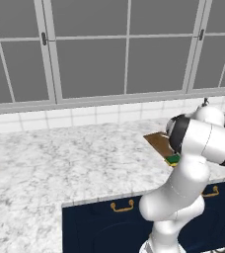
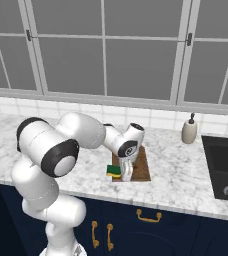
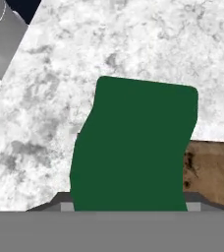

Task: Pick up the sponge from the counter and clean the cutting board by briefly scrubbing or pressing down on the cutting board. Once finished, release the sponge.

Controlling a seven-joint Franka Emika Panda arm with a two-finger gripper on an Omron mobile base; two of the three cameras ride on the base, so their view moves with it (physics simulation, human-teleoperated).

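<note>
At the cutting board's (image 2: 142, 167) left front corner the sponge (image 2: 114, 171) lies half on the wood, half on the counter (image 2: 181, 175), its green top pinched narrow in the hand view (fingertips hidden under it), so the gripper (image 2: 126, 176) looks clamped on it, while the soap bottle (image 2: 189, 131) stands beyond the board's right.

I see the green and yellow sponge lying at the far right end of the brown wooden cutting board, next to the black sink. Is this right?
Not quite. The green and yellow sponge sits at the left near corner of the brown wooden cutting board, away from the black sink, with the gripper down at it. The right base view shows this.
</note>
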